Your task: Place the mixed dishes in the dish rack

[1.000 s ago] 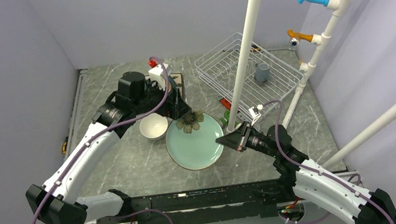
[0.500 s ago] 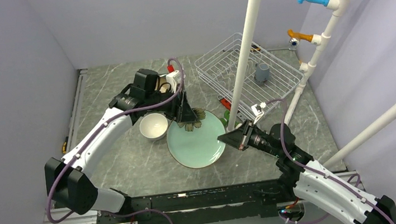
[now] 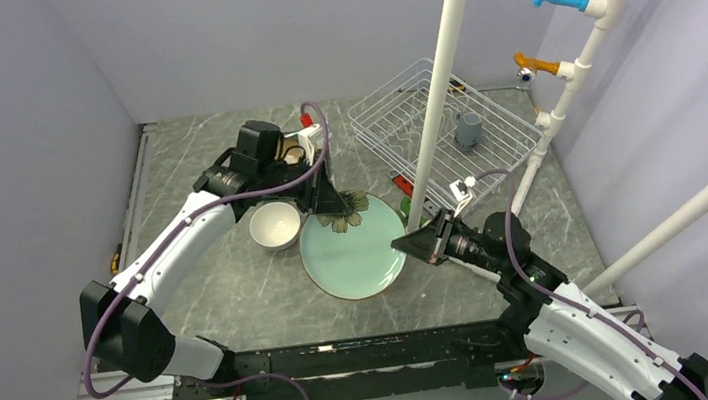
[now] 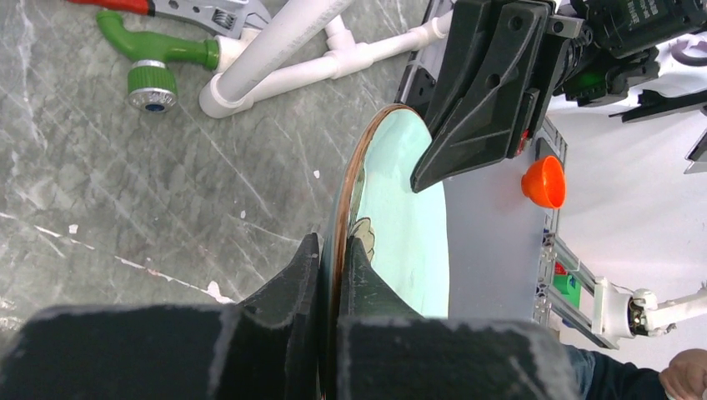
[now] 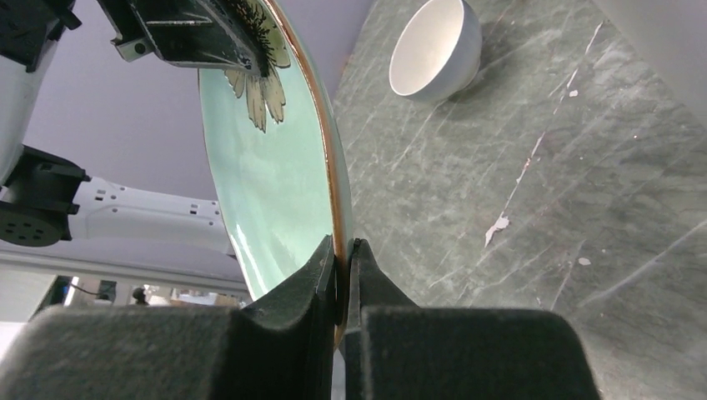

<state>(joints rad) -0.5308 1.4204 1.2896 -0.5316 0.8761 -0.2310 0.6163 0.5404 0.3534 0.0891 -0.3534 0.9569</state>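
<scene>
The mint-green round plate (image 3: 355,258), with a dark flower on its far edge, is held off the table between both arms. My left gripper (image 3: 336,205) is shut on its far-left rim by the flower (image 4: 332,250). At the opposite rim, my right gripper (image 3: 398,245) is shut on the plate's brown edge (image 5: 343,246). In the left wrist view the plate (image 4: 408,242) is edge-on, with the right gripper (image 4: 423,177) at its far side. The white bowl (image 3: 275,226) sits on the table left of the plate. The dish rack (image 3: 375,135) stands at the back right with a grey mug (image 3: 468,130) in it.
A white pipe frame (image 3: 435,110) rises between the plate and the rack, with its foot next to a green fitting (image 4: 150,75) and a red-handled wrench (image 4: 208,12). More dishes lie partly hidden behind the left arm (image 3: 299,151). Taps hang on the right pipes.
The left arm swung in to the plate's far rim and its jaws shut on it. The plate, still held by the right gripper, stayed in about the same place.
</scene>
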